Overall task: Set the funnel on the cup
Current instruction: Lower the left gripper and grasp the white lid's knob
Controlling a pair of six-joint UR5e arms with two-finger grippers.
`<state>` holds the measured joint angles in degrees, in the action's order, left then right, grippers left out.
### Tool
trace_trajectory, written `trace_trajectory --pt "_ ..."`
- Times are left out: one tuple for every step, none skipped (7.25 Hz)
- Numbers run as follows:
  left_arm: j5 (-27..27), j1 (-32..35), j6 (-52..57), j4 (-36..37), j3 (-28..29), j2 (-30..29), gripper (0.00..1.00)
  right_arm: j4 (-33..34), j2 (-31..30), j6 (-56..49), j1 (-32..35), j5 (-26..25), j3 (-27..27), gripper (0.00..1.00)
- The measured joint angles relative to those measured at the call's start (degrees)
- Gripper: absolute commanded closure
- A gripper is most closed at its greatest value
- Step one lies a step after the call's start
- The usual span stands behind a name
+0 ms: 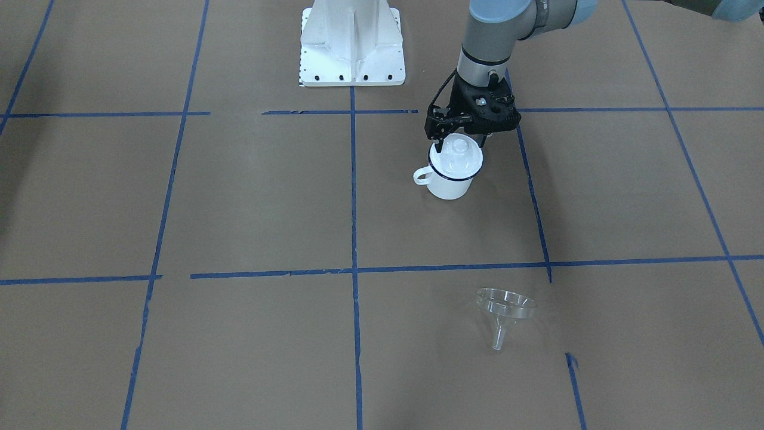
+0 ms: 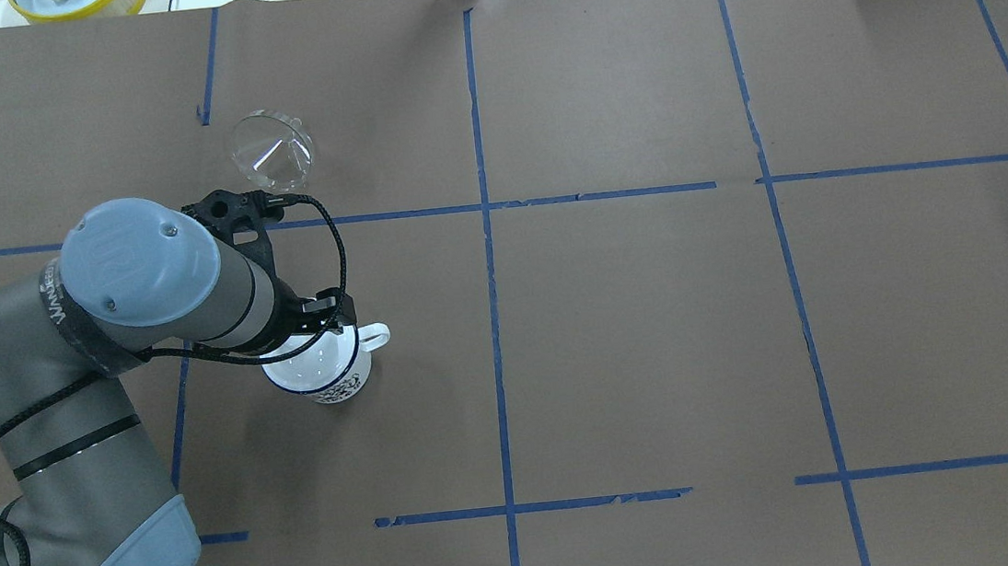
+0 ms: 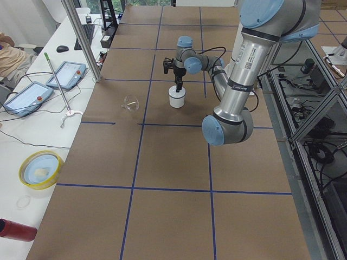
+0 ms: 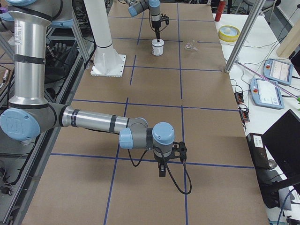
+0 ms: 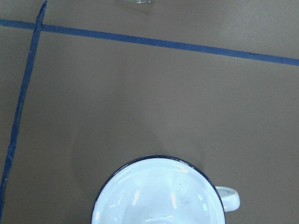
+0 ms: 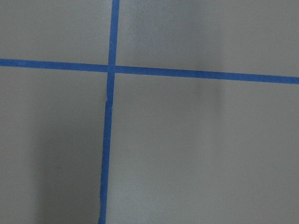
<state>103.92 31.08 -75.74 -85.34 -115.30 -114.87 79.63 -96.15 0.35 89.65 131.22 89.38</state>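
The cup (image 1: 450, 182) is a white enamel mug with a dark blue rim that stands upright, its handle toward the front view's left. A white knobbed lid (image 1: 457, 154) appears to sit on it. My left gripper (image 1: 460, 142) hangs straight over the cup, open, one finger on each side of the knob, holding nothing. The left wrist view shows the cup's rim (image 5: 154, 159) at the bottom. The clear funnel (image 1: 504, 307) lies on its side, apart from the cup, also seen in the overhead view (image 2: 269, 148). My right gripper (image 4: 161, 171) shows only in the right side view; it is empty, but I cannot tell whether it is open.
Brown paper with blue tape lines covers the table (image 1: 239, 197). The white robot base plate (image 1: 352, 60) is at the robot's edge. A yellow bowl (image 3: 39, 168), a red can (image 3: 16, 230) and tablets lie on the side bench beyond a metal pole (image 3: 81, 38).
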Motion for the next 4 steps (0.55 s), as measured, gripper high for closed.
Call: trace_trajectory --pt "-0.01 -0.02 0.08 0.02 -0.20 0.00 1.00 0.00 0.00 0.00 0.00 0.00 0.00 0.00" --pt "-0.03 -0.03 0.25 0.08 -0.34 0.00 1.00 0.00 0.00 0.00 0.00 0.00 0.00 0.00" --pt "-0.03 0.02 0.50 0.16 -0.53 0.00 1.00 0.00 0.00 0.00 0.00 0.00 0.00 0.00" --pt "-0.05 0.16 0.69 0.25 -0.74 0.00 1.00 0.00 0.00 0.00 0.00 0.00 0.00 0.00"
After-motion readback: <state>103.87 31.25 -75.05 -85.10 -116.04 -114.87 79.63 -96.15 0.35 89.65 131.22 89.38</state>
